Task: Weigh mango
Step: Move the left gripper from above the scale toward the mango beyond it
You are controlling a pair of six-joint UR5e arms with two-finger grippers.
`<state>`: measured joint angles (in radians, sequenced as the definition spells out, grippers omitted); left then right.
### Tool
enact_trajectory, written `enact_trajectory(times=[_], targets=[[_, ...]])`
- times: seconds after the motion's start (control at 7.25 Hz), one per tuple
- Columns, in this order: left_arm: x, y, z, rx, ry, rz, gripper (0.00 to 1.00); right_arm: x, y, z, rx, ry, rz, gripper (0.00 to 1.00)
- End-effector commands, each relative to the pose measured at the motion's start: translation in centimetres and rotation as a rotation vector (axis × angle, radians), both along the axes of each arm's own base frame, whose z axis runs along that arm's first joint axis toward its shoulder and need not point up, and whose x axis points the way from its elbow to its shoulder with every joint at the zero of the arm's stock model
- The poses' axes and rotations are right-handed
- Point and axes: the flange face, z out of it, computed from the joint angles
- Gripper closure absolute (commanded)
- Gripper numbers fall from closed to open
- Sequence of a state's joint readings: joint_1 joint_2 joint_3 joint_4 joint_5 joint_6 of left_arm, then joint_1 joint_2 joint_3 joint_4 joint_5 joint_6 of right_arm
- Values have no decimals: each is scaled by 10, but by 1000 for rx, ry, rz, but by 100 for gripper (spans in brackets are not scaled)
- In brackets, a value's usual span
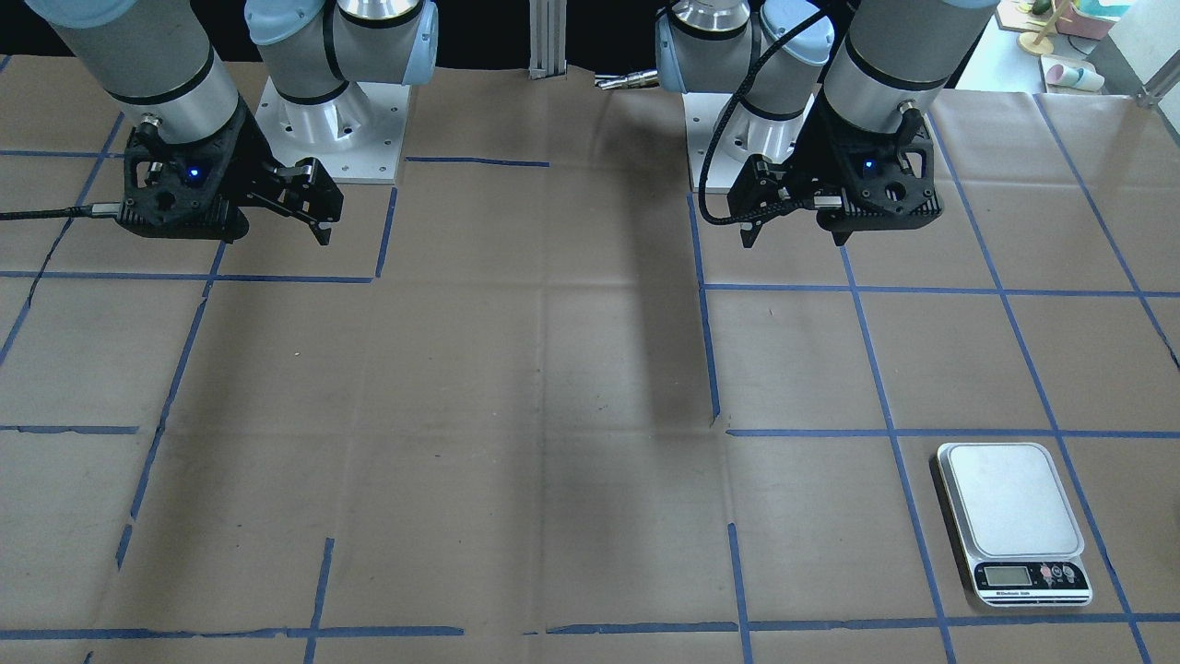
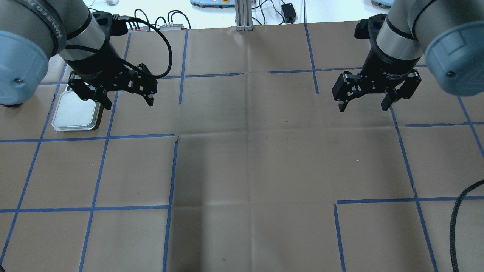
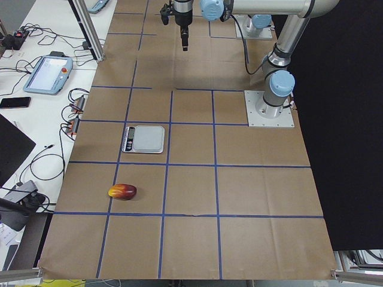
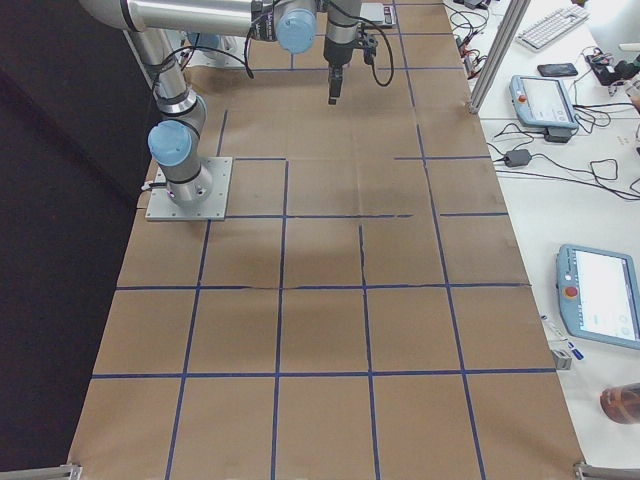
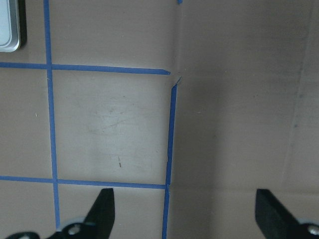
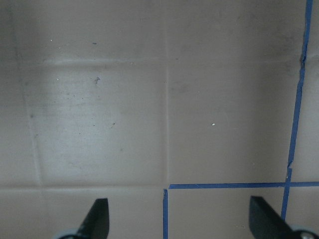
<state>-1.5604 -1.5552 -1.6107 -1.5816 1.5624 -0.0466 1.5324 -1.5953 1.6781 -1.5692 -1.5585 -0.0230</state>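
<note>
Fingers (image 2: 148,97) spread wide on left gripper (image 2: 129,104) and right gripper (image 2: 363,108), both empty (hovering over table (image 2: 245,151)). Mango (image 3: 122,192) lies on table near scale (image 3: 143,138), apparently not touching it.

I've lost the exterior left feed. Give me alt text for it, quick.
A red-and-yellow mango lies on the brown paper-covered table, in the grid square next to the small kitchen scale on the camera's side; the scale's platform is bare. The left gripper hangs above the far part of the table, away from both.
</note>
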Motion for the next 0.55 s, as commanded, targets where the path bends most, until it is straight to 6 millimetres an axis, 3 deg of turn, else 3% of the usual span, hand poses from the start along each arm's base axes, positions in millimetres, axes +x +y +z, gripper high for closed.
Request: enact_trajectory(times=[0.0,0.41], targets=[[1,-1,1,-3,1,1,0,0,0,0,0,0,0,0],[11,-7,4,-15,3,-11,0,0,0,0,0,0,0,0]])
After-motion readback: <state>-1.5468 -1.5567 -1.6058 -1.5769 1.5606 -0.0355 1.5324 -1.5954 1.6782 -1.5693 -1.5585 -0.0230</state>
